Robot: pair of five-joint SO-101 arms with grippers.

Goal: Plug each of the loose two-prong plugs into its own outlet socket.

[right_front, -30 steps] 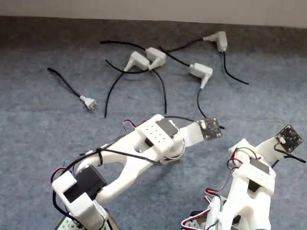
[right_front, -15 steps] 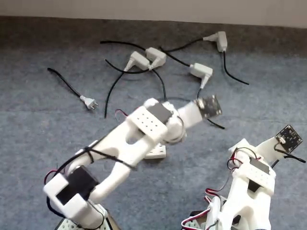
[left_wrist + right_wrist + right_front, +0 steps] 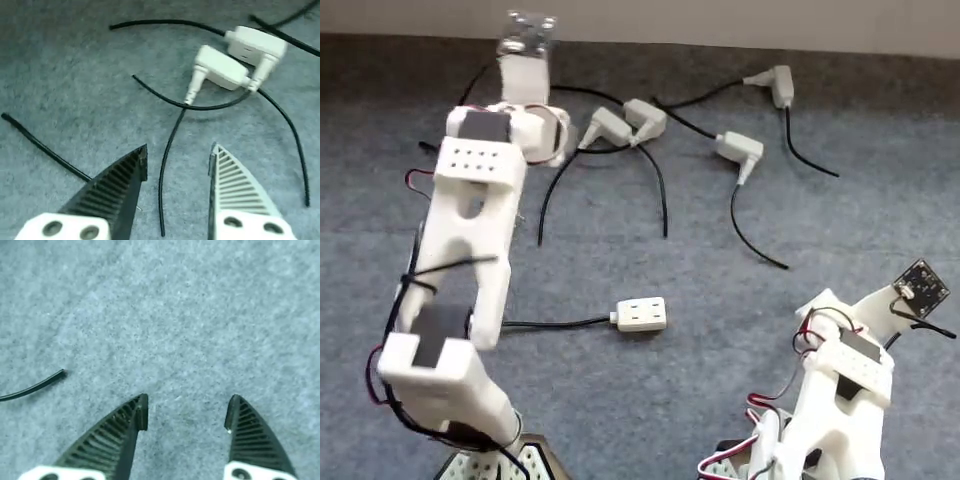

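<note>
Reach favours the left gripper (image 3: 179,149): spread and empty, it hangs with a white plastic connector (image 3: 220,67) on a black cord just ahead, long axis slanting across the opening, cord end toward the fingers. A second white connector (image 3: 257,46) sits just beyond it. The right gripper (image 3: 188,398), also spread, is well apart over bare grey felt tabletop (image 3: 200,300). The white outlet block (image 3: 642,314) lies back between the arms.

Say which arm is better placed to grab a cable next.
Left. The left claw hangs open over the cables beside the two white sockets; the right claw, also open, sits over bare carpet near one cable end.
</note>
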